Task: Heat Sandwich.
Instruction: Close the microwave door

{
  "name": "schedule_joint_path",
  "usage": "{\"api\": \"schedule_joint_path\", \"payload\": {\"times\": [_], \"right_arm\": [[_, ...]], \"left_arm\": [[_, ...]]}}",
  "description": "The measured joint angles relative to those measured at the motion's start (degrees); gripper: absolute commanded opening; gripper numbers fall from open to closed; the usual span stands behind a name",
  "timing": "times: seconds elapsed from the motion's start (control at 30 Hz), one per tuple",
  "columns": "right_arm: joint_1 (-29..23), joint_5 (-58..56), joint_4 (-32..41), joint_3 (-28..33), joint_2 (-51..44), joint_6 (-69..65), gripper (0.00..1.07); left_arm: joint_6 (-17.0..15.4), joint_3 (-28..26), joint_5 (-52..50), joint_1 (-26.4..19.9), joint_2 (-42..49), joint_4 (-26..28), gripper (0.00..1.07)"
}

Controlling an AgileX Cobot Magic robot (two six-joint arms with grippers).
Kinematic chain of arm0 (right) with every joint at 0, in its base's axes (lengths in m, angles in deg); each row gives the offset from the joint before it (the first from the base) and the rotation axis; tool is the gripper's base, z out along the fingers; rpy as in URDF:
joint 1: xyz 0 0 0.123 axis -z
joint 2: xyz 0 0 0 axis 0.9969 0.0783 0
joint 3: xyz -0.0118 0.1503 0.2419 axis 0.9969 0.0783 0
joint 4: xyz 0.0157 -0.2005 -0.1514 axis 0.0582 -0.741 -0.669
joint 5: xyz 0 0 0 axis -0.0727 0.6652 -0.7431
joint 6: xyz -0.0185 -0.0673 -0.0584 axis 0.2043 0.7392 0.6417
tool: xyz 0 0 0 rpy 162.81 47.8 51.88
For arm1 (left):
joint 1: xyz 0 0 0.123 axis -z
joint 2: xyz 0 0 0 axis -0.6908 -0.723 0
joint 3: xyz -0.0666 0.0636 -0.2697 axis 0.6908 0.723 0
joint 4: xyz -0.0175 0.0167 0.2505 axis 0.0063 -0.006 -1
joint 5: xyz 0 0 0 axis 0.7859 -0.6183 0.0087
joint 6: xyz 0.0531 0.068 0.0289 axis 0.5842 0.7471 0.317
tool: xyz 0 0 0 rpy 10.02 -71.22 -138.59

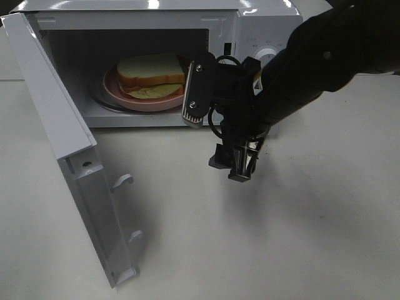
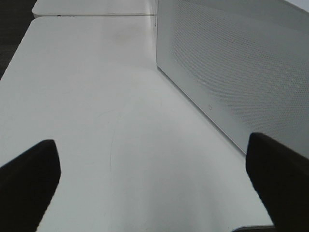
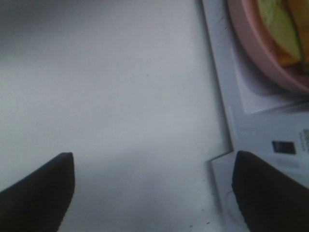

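One white table [image 1: 325,250] carries it all, and toward its far edge stands the microwave [image 1: 262,25], its door [image 1: 56,112] wide open on the left. The right arm [image 1: 325,56] reaches in from the table's right edge. Inside the oven sits the pink plate [image 1: 144,105], with the sandwich [image 1: 150,67] lying flat on it. So loading looks done, and I'd say closing the door is the step in hand. That calls for a claw to get round behind the door's free edge and push it shut without shoving the oven. The right claw [image 1: 232,167] hangs spread and empty over the table, just before the oven's front. The sandwich lies beyond it, inside, off to its left and well clear. The left claw [image 2: 154,186] is spread too, holding nothing, beside the oven's perforated side wall.
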Motion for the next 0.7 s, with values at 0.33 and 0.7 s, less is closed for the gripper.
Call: {"api": "schedule_joint_path", "payload": {"times": [0.33, 0.7], "right_arm": [[0.0, -6.7, 0.0, 5.5, -7.0, -11.6, 0.82], [0.0, -16.6, 0.0, 9.5, -14.5, -28.1, 0.79]], "left_arm": [[0.0, 0.0, 0.0, 0.0, 0.0, 0.0, 1.01], [0.0, 0.0, 0.0, 0.0, 0.0, 0.0, 1.01]]}}
